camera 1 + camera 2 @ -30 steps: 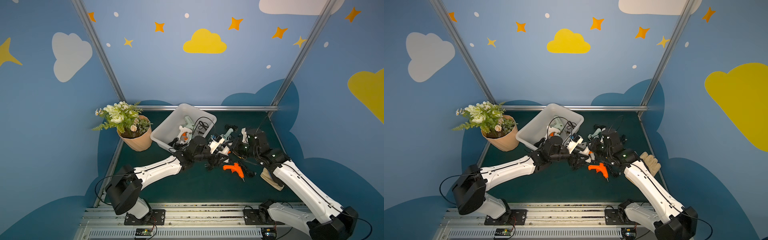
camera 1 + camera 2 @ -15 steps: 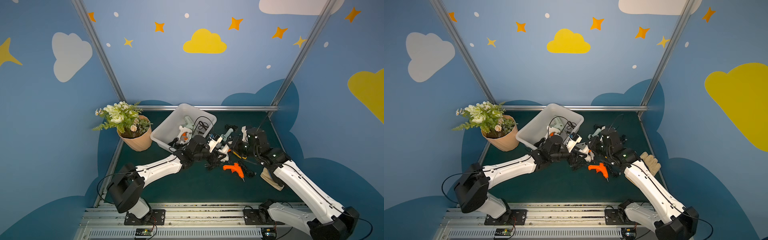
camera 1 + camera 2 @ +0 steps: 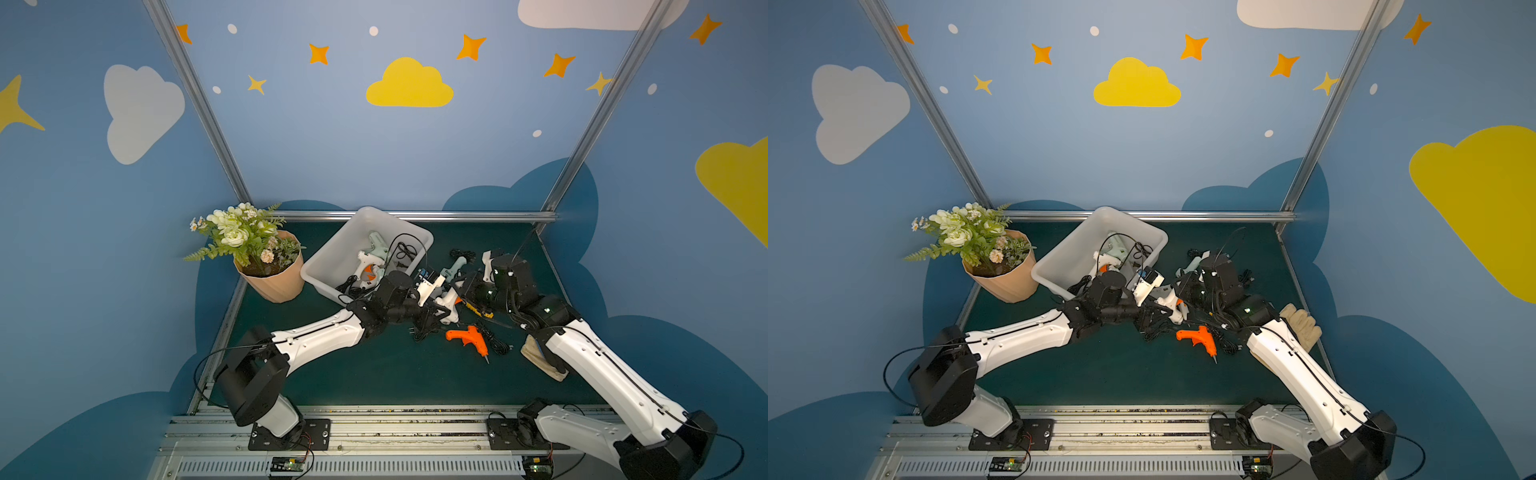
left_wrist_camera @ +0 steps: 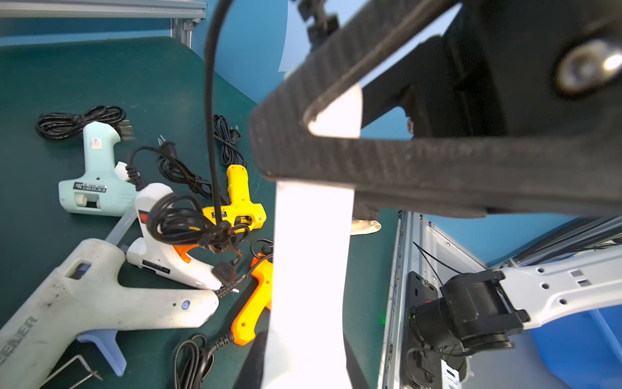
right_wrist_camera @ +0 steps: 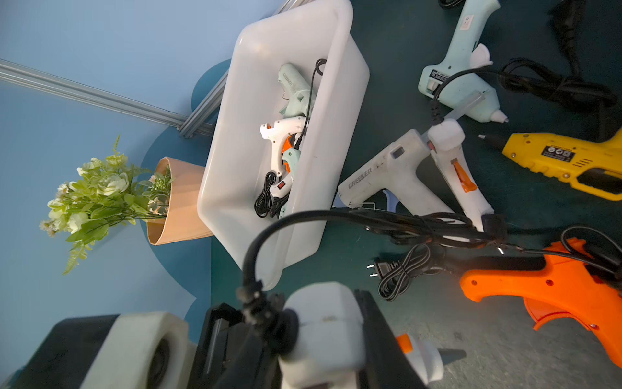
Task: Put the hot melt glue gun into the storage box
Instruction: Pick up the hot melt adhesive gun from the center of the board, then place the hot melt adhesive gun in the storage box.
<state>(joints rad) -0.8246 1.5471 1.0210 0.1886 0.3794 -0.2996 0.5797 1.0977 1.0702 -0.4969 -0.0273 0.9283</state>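
A white hot melt glue gun [image 3: 448, 302] with an orange trigger hangs over the mat between both arms. My right gripper [image 5: 319, 336] is shut on its handle [image 5: 323, 323], with the cord trailing off. My left gripper [image 4: 303, 336] is shut on the same gun's white body [image 4: 309, 262], and its jaws press both sides. The white storage box [image 3: 332, 266] stands just behind my left wrist, and in the right wrist view the storage box [image 5: 242, 141] holds several glue guns and cords. In a top view the held glue gun [image 3: 1169, 299] sits right of the storage box [image 3: 1067, 262].
Loose on the mat lie an orange gun [image 3: 467, 338], a mint gun [image 4: 97, 175], a yellow gun [image 4: 239, 198], a large white gun [image 4: 84, 303], a small white gun [image 4: 158, 242] and tangled black cords. A flower pot [image 3: 274, 282] stands left of the box. A glove [image 3: 1302, 326] lies by my right arm.
My left gripper's jaws have closed onto the white glue gun that my right gripper holds. Both arms stay almost where they were.
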